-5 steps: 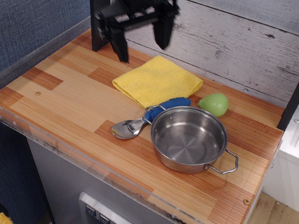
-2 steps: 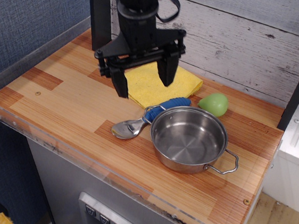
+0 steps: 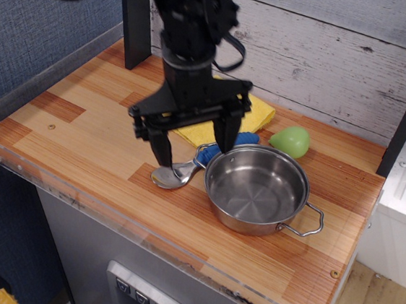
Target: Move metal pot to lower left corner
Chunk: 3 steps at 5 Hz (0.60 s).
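The metal pot [image 3: 256,189] is a shiny round steel pot with wire loop handles. It stands on the right half of the striped wood tabletop [image 3: 96,133]. My black gripper [image 3: 195,142] hangs open just left of the pot, above the blue-handled spoon [image 3: 179,171]. Its right finger is close to the pot's left rim and its left finger is over the spoon bowl. It holds nothing. The lower left corner [image 3: 4,146] of the tabletop, edged by a clear acrylic rim, lies far to the left.
A yellow cloth [image 3: 258,114] lies behind the gripper, mostly hidden by it. A green pear-shaped object [image 3: 290,141] sits behind the pot. A dark post [image 3: 133,21] stands at the back left. A wood plank wall closes the back.
My gripper has come down and forward from the back of the table, over the yellow cloth, to just left of the pot. It stays open. The pot has not moved.
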Available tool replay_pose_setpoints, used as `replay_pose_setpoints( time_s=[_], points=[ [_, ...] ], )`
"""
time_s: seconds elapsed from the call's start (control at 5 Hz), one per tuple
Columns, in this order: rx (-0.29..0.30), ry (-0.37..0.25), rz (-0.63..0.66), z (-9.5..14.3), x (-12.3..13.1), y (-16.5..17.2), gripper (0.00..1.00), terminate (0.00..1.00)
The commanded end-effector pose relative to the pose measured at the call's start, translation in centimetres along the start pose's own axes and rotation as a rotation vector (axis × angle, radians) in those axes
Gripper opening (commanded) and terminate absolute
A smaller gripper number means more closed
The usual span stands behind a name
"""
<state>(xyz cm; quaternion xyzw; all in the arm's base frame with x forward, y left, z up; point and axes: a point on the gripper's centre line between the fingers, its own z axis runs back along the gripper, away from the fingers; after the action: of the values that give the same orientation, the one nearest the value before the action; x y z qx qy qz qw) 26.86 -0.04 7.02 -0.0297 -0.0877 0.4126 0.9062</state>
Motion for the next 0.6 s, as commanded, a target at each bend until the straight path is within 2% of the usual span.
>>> replay_pose_setpoints(
  time_s=[0.0, 0.4],
  points=[
    [0.014, 0.025, -0.039, -1.9, -1.7, -0.9, 1.0, 0.0],
    [0.045, 0.03, -0.04, -4.0, -3.1, -1.1, 1.0, 0.0]
  ],
)
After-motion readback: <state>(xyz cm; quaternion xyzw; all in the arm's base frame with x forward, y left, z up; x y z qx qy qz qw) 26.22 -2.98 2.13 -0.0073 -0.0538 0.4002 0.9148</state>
